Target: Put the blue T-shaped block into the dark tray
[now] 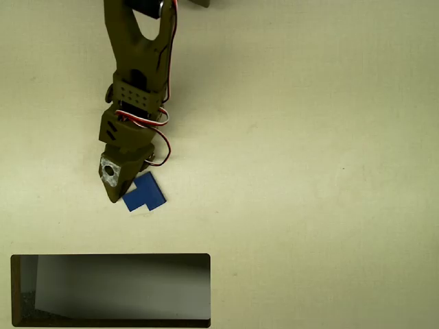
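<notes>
In the overhead view the olive-green arm (137, 82) reaches down the picture from the top edge, with red, white and black wires looping along its right side. Its claw (122, 188) ends in a pointed tip aimed toward the lower edge, and a pale round fitting sits on the claw's upper face. The blue T-shaped block (144, 193) lies flat on the pale cream worktop (309, 171), immediately to the right of the claw's tip and touching or nearly touching it; part of the block's upper left edge is hidden under the claw. From above I cannot tell whether the claw is spread or pressed together, nor whether it pinches the block, since only one finger's outline is plain. The dark tray (110, 322) lies farther down the picture from the claw, well apart from it, against the bottom edge, its glossy grey inside shading darker toward the left.
</notes>
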`<act>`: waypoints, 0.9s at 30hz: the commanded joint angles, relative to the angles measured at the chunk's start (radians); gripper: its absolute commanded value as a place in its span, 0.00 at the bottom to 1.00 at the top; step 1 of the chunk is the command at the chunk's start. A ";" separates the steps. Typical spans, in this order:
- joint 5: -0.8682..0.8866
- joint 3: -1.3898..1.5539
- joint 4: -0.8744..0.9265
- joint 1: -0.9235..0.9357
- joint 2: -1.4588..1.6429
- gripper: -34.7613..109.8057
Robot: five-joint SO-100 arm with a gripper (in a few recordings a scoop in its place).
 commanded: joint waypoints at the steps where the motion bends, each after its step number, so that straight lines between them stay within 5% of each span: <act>1: 0.029 -0.009 -0.020 -0.012 0.006 0.24; 18: 0.150 -0.067 -0.057 -0.098 -0.015 0.24; 27: 0.703 -0.396 0.295 -0.107 0.249 0.24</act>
